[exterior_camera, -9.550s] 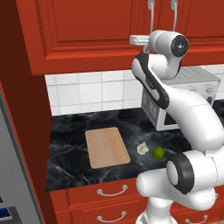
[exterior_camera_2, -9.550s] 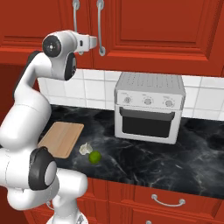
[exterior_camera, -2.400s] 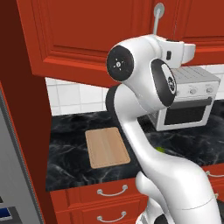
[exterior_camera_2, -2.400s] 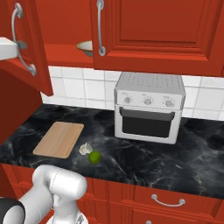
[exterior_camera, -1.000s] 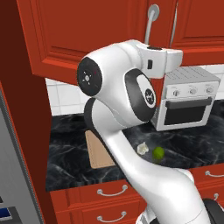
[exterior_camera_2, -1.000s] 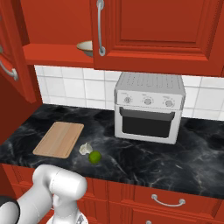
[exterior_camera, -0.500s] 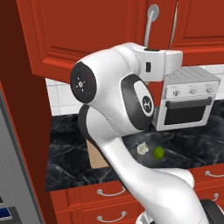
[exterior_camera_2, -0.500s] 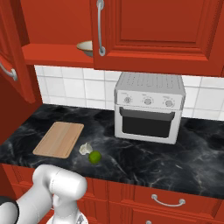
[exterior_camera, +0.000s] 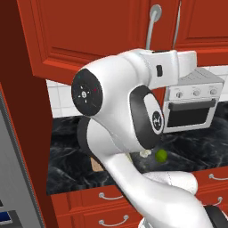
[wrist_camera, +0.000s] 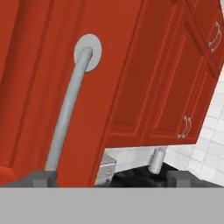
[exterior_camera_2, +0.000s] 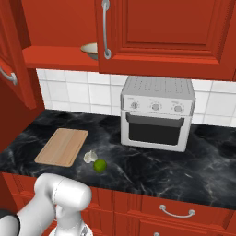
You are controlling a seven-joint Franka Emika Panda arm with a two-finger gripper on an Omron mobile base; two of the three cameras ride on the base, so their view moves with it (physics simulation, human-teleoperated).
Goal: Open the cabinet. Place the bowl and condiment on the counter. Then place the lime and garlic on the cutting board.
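The cabinet has its left door swung wide open. On the shelf inside, the cream bowl peeks out past the shut right door. The condiment is hidden. My gripper is open, close up to the open door, whose silver handle runs down just inside the left fingertip. Nothing is held. The lime and the garlic lie side by side on the counter, just right of the bare cutting board.
A silver toaster oven stands at the back of the counter, right of the board. Red drawers run below the front edge. My arm's bulk blocks most of the board in the left base view. A tall red panel closes off the left.
The left cabinet door has swung open since the earliest frames. Over the last second the jaws widened off the handle and the arm shifted slightly; the door stays put.
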